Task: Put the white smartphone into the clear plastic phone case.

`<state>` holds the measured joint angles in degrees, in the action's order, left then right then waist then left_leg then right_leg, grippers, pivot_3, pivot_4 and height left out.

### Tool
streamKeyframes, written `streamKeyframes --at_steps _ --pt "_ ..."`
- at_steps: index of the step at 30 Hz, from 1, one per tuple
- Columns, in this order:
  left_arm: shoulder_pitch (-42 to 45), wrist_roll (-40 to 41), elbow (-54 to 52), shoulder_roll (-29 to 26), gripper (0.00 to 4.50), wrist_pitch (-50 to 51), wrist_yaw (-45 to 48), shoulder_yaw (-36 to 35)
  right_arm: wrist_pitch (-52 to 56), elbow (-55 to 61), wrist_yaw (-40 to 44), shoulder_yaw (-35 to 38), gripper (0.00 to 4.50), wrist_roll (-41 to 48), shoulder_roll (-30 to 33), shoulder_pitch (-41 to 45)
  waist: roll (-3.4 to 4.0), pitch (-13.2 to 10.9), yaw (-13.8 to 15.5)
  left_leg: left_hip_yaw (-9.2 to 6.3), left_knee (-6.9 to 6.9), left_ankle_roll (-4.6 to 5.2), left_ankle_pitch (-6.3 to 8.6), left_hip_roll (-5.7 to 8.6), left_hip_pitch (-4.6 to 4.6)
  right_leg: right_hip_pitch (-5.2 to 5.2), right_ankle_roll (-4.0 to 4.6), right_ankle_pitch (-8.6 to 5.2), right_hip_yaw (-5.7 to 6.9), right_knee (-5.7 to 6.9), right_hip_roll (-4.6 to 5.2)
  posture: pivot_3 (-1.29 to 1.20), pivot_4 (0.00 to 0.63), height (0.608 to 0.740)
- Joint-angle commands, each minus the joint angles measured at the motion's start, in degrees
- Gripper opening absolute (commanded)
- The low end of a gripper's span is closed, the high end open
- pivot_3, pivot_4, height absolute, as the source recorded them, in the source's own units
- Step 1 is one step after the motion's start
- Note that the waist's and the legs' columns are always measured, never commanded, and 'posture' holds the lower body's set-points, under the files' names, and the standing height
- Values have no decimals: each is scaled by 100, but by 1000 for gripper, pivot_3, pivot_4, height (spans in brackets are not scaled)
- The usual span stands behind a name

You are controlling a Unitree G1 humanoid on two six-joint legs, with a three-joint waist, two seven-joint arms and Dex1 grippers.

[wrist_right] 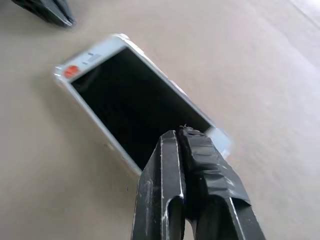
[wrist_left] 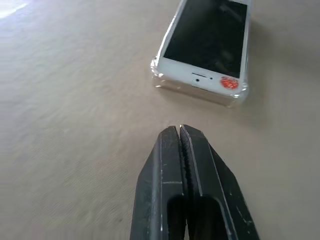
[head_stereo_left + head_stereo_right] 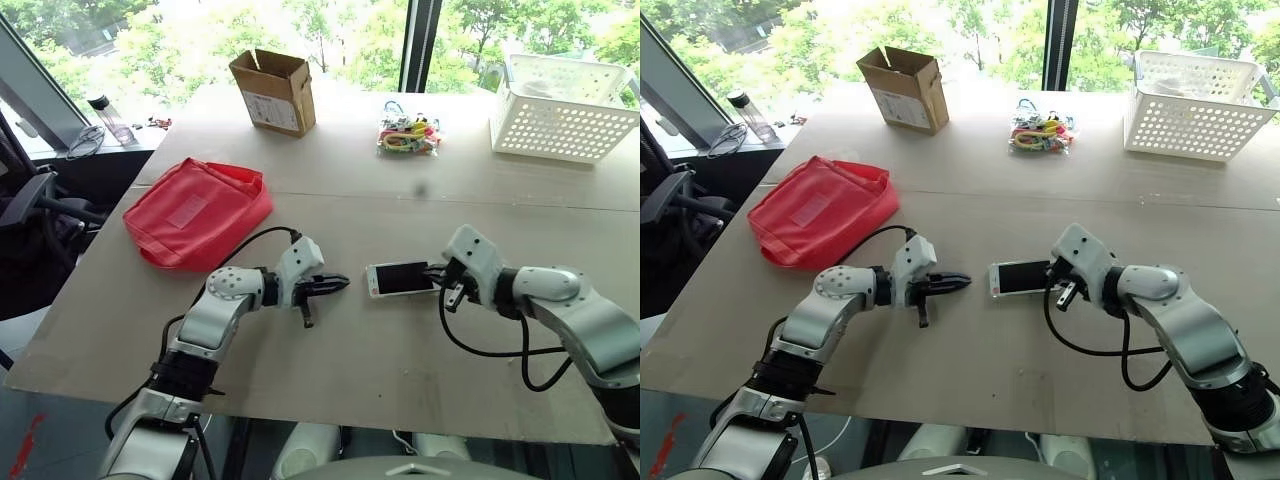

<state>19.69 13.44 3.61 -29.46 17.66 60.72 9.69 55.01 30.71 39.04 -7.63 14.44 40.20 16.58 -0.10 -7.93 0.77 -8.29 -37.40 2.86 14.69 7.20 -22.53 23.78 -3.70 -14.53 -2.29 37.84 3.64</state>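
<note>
White smartphone [image 2: 207, 42] sits inside clear plastic phone case [image 2: 162, 82] on bench [image 3: 400, 360]; left claw [image 3: 338, 284] and right claw [image 3: 438, 272] both closed, empty

An office or lab workroom: a plain wooden table [image 3: 330, 380] by tall windows [image 3: 350, 30] facing trees, a black office chair [image 3: 30, 215], and a cardboard box [image 3: 274, 90].

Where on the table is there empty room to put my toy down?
Bare tabletop lies along the near edge, in front of both grippers. More lies between the red bag and the white basket. It's crowded mid-table: left gripper, white smartphone in its clear plastic phone case, right gripper.
</note>
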Motion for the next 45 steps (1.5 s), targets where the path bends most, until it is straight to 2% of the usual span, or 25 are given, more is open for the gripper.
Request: streamKeyframes --at_steps 1,4,12,26,35,45 --pt "180 14 -153 39 52 34 26 90 -82 13 -28 181 0 -21 176 -64 0 0 0 0 0 0 0 0 -1 0 0 0 0 0 0 0 150 740" --pt "232 -161 18 68 52 14 12 271 -277 -190 -60 -145 0 -268 344 -24 -1 -1 -1 2 0 0 0 0 -1 0 0 0 -1 0 1 0 150 740" --pt "261 -360 137 155 52 -86 66 565 -612 -432 40 -652 0 -447 194 162 -1 -1 -5 2 -1 0 0 0 -1 -1 0 0 -2 0 1 0 150 740" --pt "180 -330 -10 226 52 -37 30 527 -791 -396 167 -752 0 -543 105 174 -1 -1 1 2 -2 0 0 0 1 -1 0 0 -1 3 1 0 150 740" --pt "137 -321 11 126 52 -49 23 444 -930 -723 195 -411 0 -673 520 81 -1 -1 2 2 -2 0 0 0 0 -1 0 0 -1 0 1 0 150 740" --pt "151 -329 1 140 52 -38 38 475 -948 -646 364 -843 0 -601 68 354 -1 -1 0 1 -3 0 0 0 0 -1 0 0 0 1 1 0 150 740"
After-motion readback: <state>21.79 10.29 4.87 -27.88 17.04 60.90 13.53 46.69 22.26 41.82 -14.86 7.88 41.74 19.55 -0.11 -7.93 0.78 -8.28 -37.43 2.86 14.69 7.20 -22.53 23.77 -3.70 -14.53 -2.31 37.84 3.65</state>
